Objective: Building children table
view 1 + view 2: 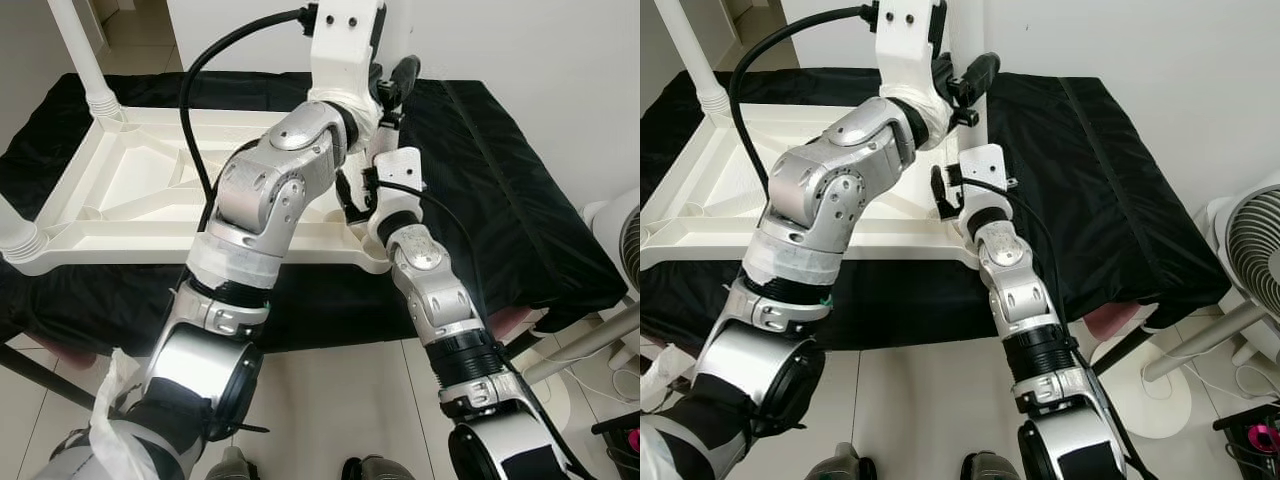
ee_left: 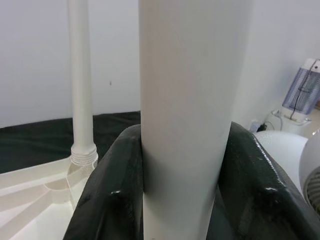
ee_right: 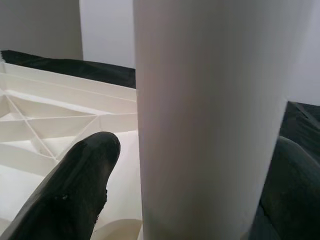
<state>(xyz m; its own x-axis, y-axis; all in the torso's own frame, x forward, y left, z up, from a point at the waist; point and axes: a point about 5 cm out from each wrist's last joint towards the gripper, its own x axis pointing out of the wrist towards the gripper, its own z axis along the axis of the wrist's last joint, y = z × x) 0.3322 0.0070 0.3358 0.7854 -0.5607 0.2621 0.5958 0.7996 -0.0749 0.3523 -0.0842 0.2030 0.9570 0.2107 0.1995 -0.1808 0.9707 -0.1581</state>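
Smooth matt plastic leg (image 2: 187, 115), glossy fingers (image 2: 250, 185)
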